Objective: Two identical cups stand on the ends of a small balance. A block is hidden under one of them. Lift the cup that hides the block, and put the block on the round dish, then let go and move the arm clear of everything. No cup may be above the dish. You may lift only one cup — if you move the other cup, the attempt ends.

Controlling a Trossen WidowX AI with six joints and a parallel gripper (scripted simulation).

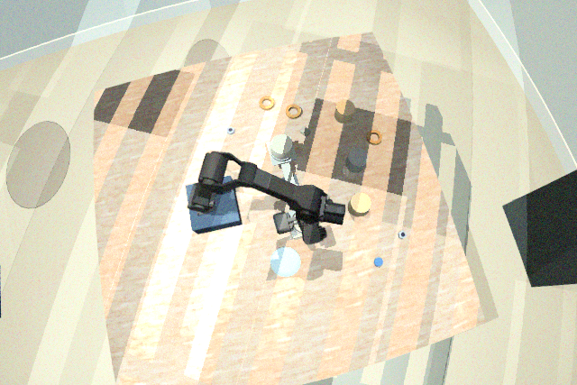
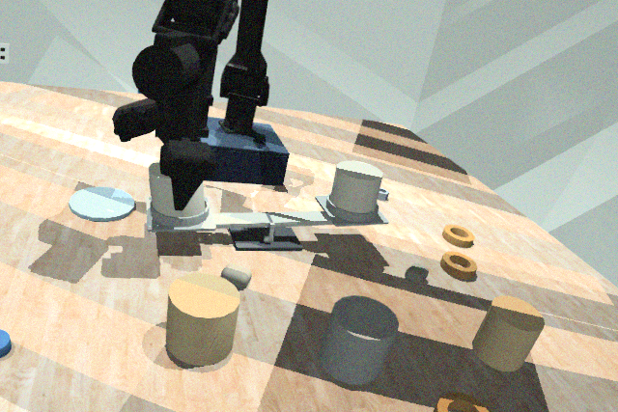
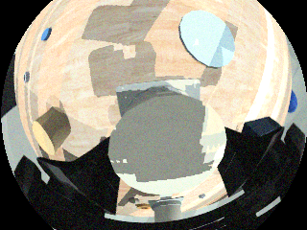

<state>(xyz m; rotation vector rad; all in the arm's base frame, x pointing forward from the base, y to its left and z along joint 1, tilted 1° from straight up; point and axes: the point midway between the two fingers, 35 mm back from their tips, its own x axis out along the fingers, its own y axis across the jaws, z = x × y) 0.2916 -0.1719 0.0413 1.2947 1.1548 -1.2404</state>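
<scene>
My gripper (image 1: 297,225) (image 2: 178,193) (image 3: 163,128) is shut on the whitish cup (image 2: 158,186) (image 3: 160,129) at the dish-side end of the balance (image 1: 289,174) (image 2: 244,219). A finger hides part of this cup in the exterior view. The cup is upright, low in its pan, and I cannot tell if it is clear of the pan. The other whitish cup (image 1: 280,146) (image 2: 356,190) stands on the far end. The pale blue round dish (image 1: 285,261) (image 2: 101,204) (image 3: 201,38) lies beside the held cup's end, with nothing on it. No block shows.
Tan cylinders (image 1: 360,204) (image 2: 202,327) (image 1: 344,113) (image 2: 506,338) and a grey-blue cylinder (image 1: 356,160) (image 2: 356,347) stand across from the arm's blue base (image 1: 225,215) (image 2: 249,165). Orange rings, small grey stones and a blue disc (image 1: 378,261) (image 3: 46,34) lie around the balance.
</scene>
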